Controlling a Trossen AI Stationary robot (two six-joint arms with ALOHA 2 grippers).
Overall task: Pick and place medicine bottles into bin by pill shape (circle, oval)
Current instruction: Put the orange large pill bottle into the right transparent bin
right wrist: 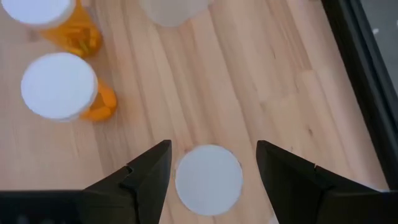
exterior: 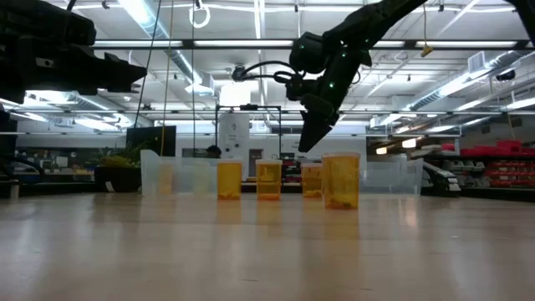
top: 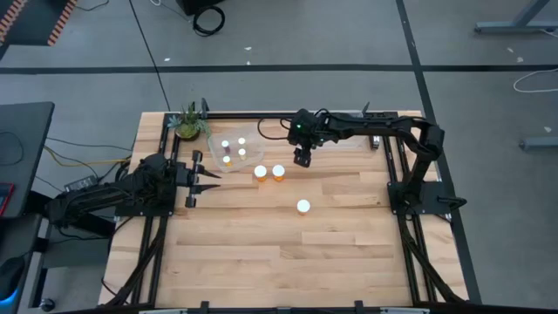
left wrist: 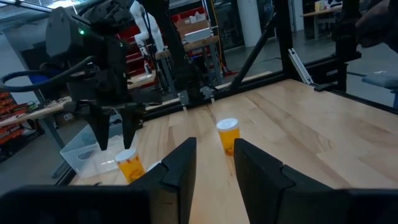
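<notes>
Right gripper (right wrist: 209, 163) hangs wide open with a white-capped bottle (right wrist: 208, 179) centred between its jaws, so honestly a skewed descent could tip it.

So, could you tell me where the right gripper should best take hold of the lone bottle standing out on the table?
Probably from straight above, closing across the round white cap of the lone bottle. It stands upright with bare wood around it, and the right gripper is open above a white cap.

Overhead, table-level, two wrist views
</notes>
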